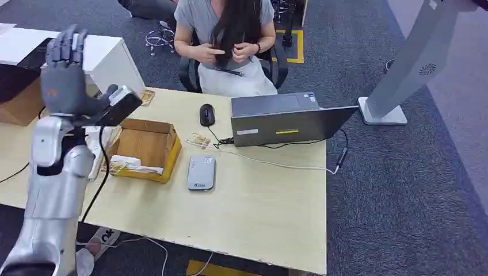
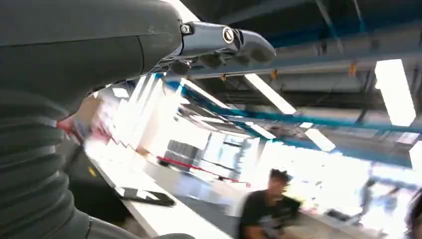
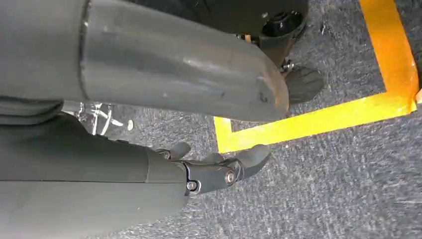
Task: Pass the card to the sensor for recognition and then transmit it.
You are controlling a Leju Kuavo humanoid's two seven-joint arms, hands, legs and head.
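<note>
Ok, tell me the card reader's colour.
Silver-grey card reader, clearest in the head view.

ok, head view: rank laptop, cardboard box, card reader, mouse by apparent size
1. laptop
2. cardboard box
3. card reader
4. mouse
All sit on the table at similar depth, so the order looks safe.

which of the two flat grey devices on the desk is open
The laptop near the seated person is open, its lid raised. The small grey card reader beside the cardboard box is a closed flat slab lying on the desk.
</note>
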